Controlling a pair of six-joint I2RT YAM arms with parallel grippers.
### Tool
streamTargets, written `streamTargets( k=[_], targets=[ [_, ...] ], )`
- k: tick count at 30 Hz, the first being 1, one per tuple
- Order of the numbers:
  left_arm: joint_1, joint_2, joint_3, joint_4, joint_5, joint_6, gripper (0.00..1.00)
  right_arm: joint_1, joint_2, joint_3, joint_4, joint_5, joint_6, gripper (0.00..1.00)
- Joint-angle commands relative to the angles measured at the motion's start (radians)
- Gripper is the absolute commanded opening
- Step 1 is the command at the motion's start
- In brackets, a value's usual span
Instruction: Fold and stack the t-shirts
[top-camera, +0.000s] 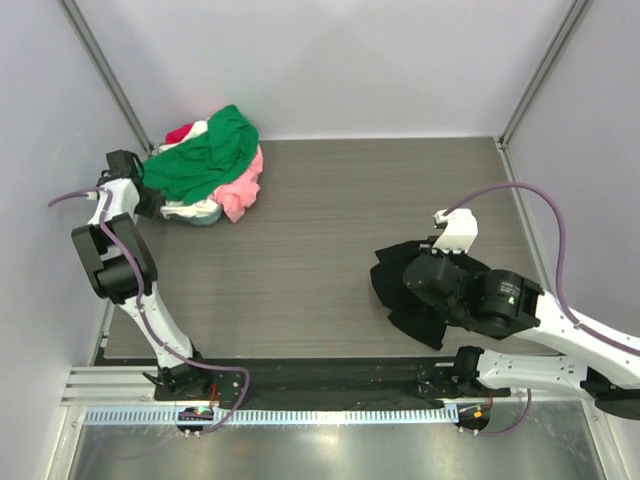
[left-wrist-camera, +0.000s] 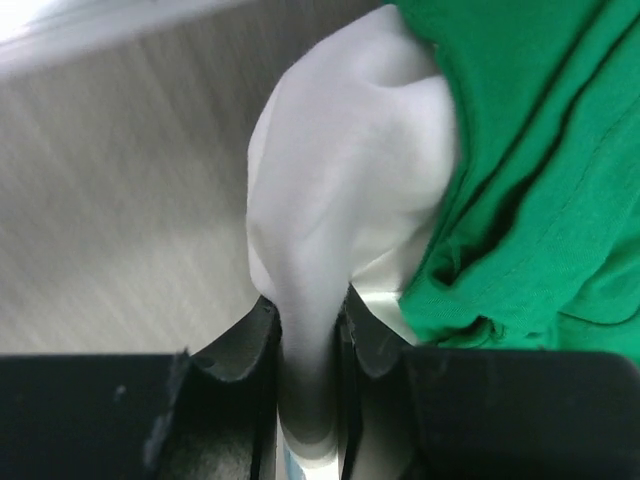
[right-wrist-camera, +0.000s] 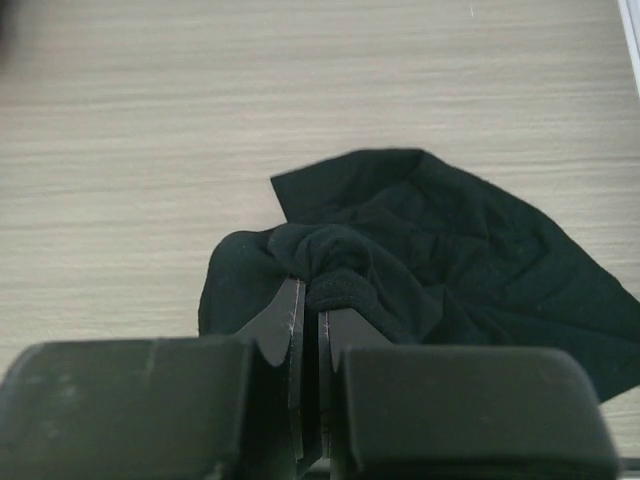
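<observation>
The left gripper (left-wrist-camera: 308, 312) is closed to a narrow gap on a fold of the white shirt (left-wrist-camera: 340, 170), which rises straight ahead of its tips as a drawn-up ridge running along the tool's own line. The green shirt (left-wrist-camera: 540, 180) lies just to the right of the tool, touching the white cloth and draped over it, so any pull on the white one looks likely to drag the green one along. From above, this gripper sits at the left edge of a bundle of four shirts: green on top, the pink shirt (top-camera: 243, 190) on the side away from the tool, the white one at the bottom next to the tool, and a sliver of the red shirt (top-camera: 180, 131) beyond the green. The right gripper (right-wrist-camera: 308, 292) has its jaws almost together, and a bunched roll of the black shirt (right-wrist-camera: 450, 250) sits right at its tips, apparently pinched. The rest of that shirt spreads ahead and to the tool's right, hanging above the table (top-camera: 330, 200). The black shirt is well apart from the bundle, so each arm has its own cloth closest. That makes five shirts, none folded yet, and two grippers.
</observation>
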Motion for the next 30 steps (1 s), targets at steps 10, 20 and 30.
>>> streamTargets(
  k=[10,20,30],
  targets=[
    [0.051,0.011,0.170,-0.058,0.159,-0.037,0.90,-0.071,0.218,0.160,0.159,-0.053,-0.145,0.01],
    [0.094,-0.596,-0.287,-0.050,0.247,0.061,0.93,-0.214,0.751,1.232,0.207,-0.554,-0.626,0.01],
    [0.098,-0.853,-0.327,-0.156,0.447,0.122,0.88,-0.231,0.285,0.709,0.430,-0.097,-0.645,0.01]
  ],
)
